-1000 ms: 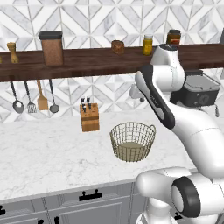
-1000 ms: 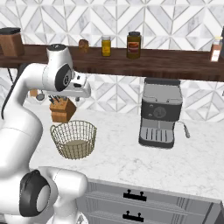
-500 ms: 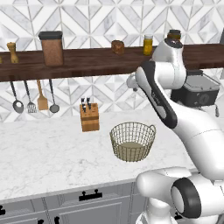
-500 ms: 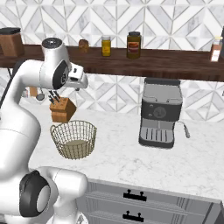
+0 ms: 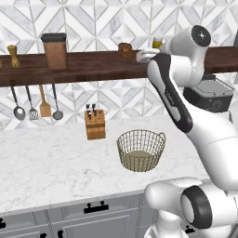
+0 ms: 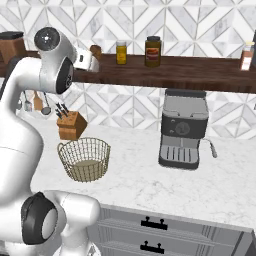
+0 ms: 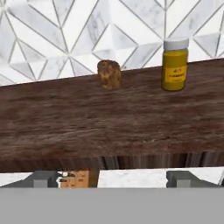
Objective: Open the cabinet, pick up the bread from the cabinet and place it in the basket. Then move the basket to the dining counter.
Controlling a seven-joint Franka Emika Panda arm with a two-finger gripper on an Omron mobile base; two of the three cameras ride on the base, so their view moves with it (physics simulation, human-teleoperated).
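shelf [image 6: 190,75]: dark wood, carrying bread [image 6: 95,51], yellow jar [image 6: 121,52], dark-brown jar [image 6: 153,51]
basket [image 6: 84,159]: on desk [image 6: 150,175], beside knife block [image 6: 71,125]
coffee machine [image 6: 184,129]: right, on desk

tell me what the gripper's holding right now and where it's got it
Nothing is held. The gripper is open, its fingertips apart in front of the wooden shelf; the bread sits untouched on the shelf, and the basket is empty.
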